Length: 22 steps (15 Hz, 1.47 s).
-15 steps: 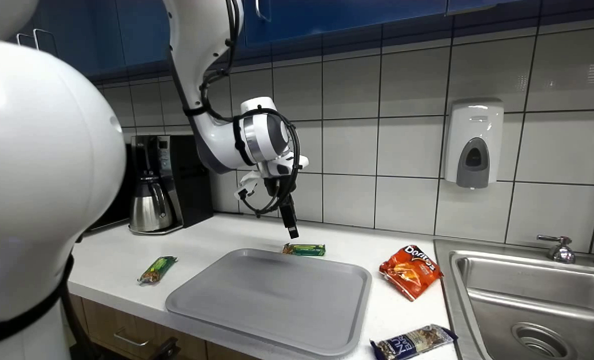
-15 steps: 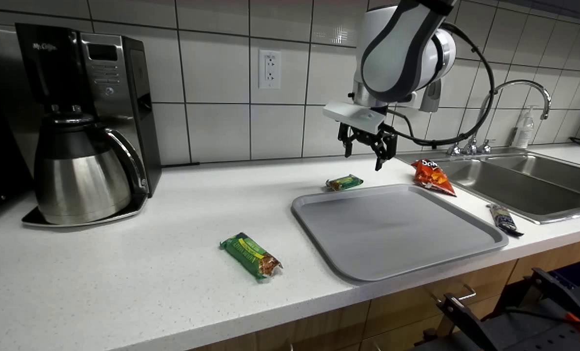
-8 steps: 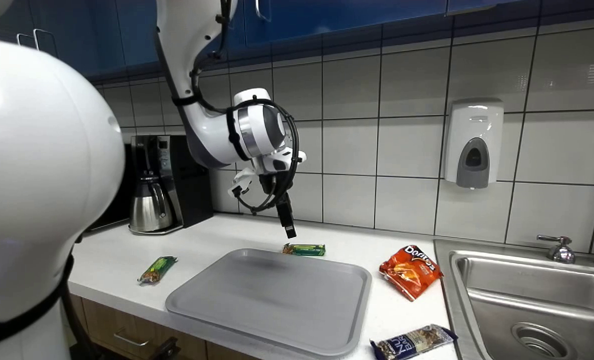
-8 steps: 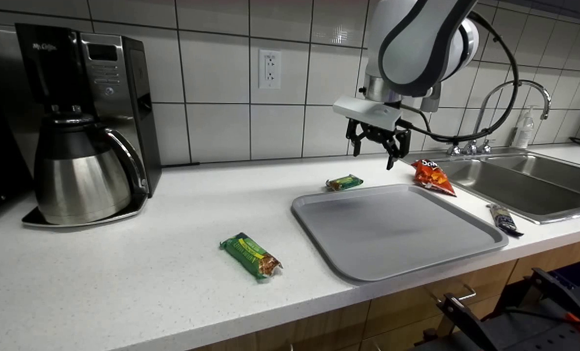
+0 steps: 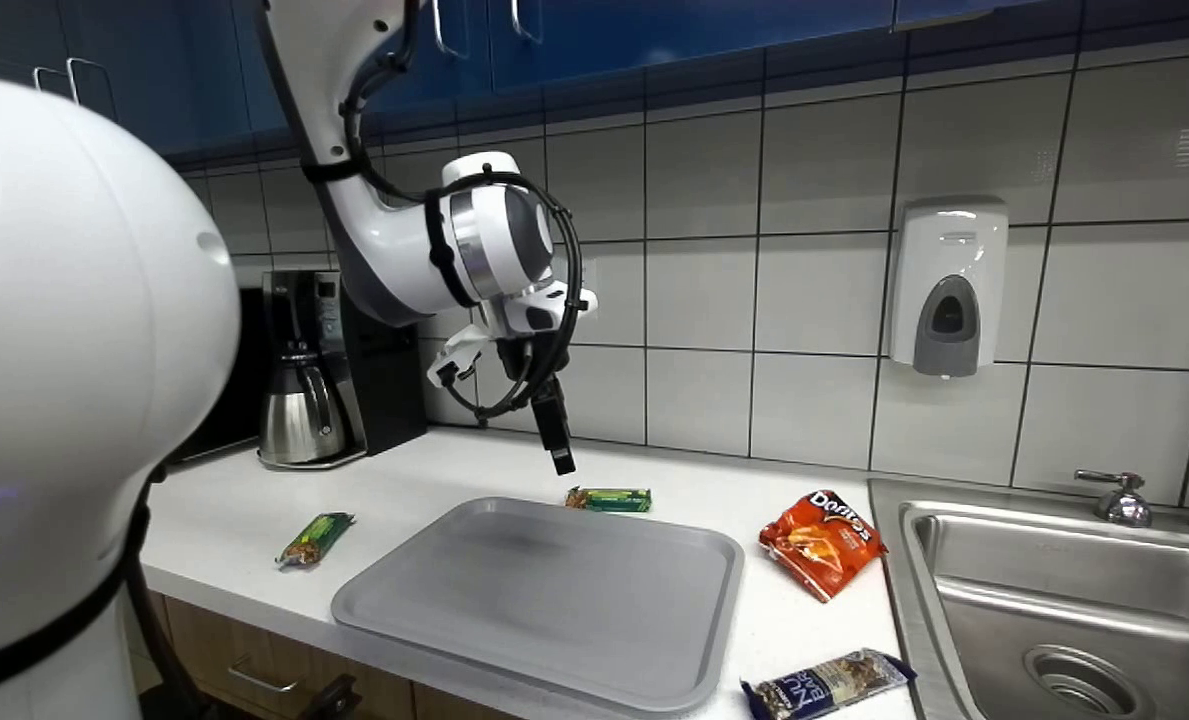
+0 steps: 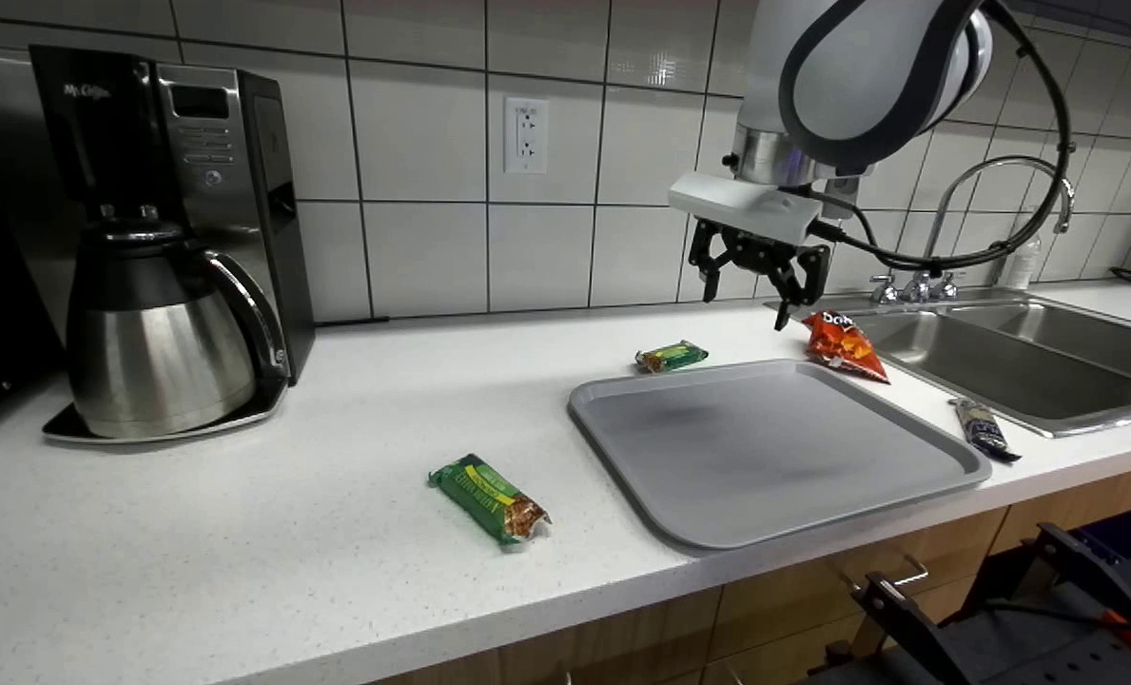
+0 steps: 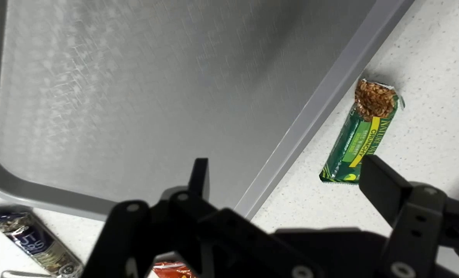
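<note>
Fingers [image 7: 385,189] wide apart, nothing held, hanging above tray [image 7: 136,96] and counter [image 6: 289,533]. Green bar [image 7: 368,135] lies on the counter just beside the tray's rim, near the fingers, untouched. Looks like the positioning step; a grasp would call for centring over the bar, then lowering.

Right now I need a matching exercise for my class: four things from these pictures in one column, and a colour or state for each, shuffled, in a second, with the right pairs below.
Things
1. tool
2. tray
3. Doritos bag
4. granola bar nearer the tool

Descriptions
A. mostly green wrapper
B. plain grey
C. open, holding nothing
D. orange-red

Right pairs: 1-C, 2-B, 3-D, 4-A
</note>
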Each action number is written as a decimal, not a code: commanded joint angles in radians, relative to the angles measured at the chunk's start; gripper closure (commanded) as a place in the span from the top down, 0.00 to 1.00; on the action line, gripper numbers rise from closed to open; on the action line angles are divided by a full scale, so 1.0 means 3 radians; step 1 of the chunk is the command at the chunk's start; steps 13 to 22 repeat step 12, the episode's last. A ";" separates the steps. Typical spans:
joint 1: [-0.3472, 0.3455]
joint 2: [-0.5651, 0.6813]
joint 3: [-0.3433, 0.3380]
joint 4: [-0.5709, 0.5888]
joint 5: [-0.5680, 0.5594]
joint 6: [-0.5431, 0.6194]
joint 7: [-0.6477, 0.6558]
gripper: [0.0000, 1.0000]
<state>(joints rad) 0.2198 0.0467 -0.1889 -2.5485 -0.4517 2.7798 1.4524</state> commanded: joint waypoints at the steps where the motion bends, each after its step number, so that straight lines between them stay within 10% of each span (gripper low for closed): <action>1: -0.0246 -0.0054 0.0250 -0.0036 -0.0004 -0.0011 0.0000 1.00; 22: -0.0327 -0.0179 0.0333 -0.0137 0.0015 -0.0017 -0.0011 1.00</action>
